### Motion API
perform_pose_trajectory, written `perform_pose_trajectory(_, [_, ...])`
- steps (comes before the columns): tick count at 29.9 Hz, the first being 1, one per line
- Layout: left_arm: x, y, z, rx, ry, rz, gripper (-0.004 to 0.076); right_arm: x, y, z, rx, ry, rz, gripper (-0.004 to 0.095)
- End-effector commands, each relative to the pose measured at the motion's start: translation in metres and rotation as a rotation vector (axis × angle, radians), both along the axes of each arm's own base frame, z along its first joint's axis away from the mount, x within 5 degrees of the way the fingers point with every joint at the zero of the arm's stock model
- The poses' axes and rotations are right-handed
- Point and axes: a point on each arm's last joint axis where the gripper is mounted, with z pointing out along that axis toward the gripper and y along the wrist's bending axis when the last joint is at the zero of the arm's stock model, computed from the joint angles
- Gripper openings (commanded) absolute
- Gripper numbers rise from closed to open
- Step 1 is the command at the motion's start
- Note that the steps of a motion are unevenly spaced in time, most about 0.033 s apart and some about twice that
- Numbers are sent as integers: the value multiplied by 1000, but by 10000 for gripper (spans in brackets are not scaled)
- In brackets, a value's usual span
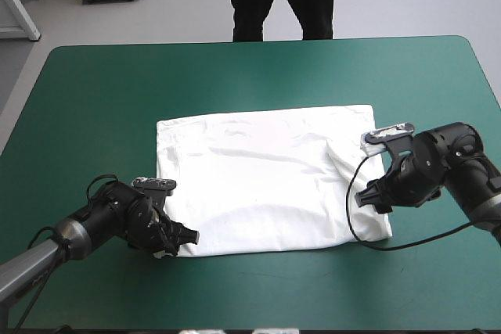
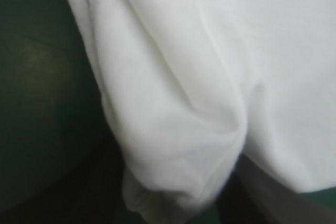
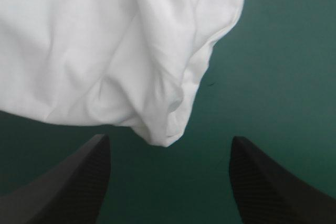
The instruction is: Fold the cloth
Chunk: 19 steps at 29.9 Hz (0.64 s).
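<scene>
Lower left of the high view, the left gripper (image 1: 185, 238) sits at the near corner of the T-shirt (image 1: 266, 181); can't tell if it's clamped on. Just one T-shirt, flat mid-frame on the teal-green table (image 1: 94, 115). It looks light, floppy and a bit slidey, so I'd grab corners or hems. At its right edge the right gripper (image 1: 366, 193) is spread wide, holding nothing. Two grippers total.

Right claw (image 3: 169, 138) spread wide
</scene>
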Motion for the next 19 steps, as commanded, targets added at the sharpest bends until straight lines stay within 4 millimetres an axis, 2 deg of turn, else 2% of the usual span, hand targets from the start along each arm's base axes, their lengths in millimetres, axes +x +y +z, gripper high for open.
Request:
perform_pose_trajectory(1, [8, -5, 3, -31, -78, -2, 232, -7, 3, -4, 61, -10, 12, 605])
perform_pose_trajectory(6, [9, -5, 4, -37, -90, -5, 3, -12, 1, -24, 39, 45, -8, 605])
perform_pose_trajectory(14, [9, -5, 4, -33, -93, -10, -9, -9, -4, -50, 10, -10, -45, 606])
perform_pose_trajectory(19, [8, -4, 3, -24, -78, -10, -9, -7, -5, -75, -15, -1, -66, 606])
